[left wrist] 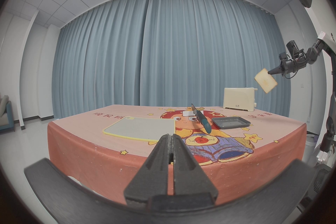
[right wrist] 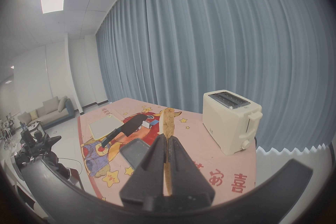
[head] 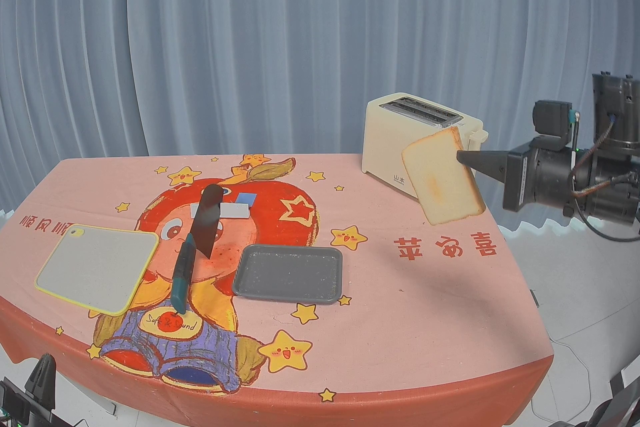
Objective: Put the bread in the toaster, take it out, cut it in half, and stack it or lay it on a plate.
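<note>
One bread slice [head: 443, 176] hangs pinched in the right end effector [head: 461, 156].

Head camera looks down on the table [head: 413, 328]; both wrist cameras share it.

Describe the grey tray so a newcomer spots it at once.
Start at the pink cartoon tablecloth. Near its middle, right of the black-bladed, teal-handled knife, lies a dark grey rectangular tray. Unlike the pale, yellow-edged cutting board, it has a raised rim.
</note>
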`<state>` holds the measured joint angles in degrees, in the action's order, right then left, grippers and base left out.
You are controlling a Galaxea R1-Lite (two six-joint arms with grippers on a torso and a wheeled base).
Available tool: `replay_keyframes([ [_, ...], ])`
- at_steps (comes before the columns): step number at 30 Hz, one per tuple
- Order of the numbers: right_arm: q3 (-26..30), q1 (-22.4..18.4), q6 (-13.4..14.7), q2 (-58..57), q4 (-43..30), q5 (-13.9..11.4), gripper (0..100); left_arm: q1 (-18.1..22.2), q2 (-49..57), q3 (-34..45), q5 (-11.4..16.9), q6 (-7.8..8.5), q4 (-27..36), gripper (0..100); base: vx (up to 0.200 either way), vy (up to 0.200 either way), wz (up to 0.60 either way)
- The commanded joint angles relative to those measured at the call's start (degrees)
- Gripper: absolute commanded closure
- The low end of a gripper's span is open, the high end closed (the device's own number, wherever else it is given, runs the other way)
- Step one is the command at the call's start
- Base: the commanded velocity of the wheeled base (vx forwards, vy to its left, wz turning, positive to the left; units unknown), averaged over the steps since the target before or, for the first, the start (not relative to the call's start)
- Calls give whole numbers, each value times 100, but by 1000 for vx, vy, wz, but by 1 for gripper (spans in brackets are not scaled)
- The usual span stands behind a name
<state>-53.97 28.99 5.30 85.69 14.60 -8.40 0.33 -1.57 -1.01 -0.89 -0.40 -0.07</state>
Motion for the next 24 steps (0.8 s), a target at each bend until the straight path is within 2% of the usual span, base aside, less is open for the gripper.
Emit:
replay_keyframes([
  [1,563,45,6,-421,368,5,100,2,-1,101,-8,14,-1,100,0,0,0],
  [4,914,45,59,-465,1044,49,100,2,-1,101,-8,-13,-1,100,0,0,0],
  [7,1283,63,234,-571,1616,58,100,2,-1,101,-16,-30,-1,100,0,0,0],
  [11,1503,160,331,-650,2064,66,100,2,-1,101,-8,-13,-1,100,0,0,0],
  [21,1512,204,340,-808,2108,49,100,2,-1,101,1,-30,-1,100,0,180,0],
  [24,1521,388,340,-790,2082,58,100,2,-1,101,-8,-39,-1,100,0,200,0],
])
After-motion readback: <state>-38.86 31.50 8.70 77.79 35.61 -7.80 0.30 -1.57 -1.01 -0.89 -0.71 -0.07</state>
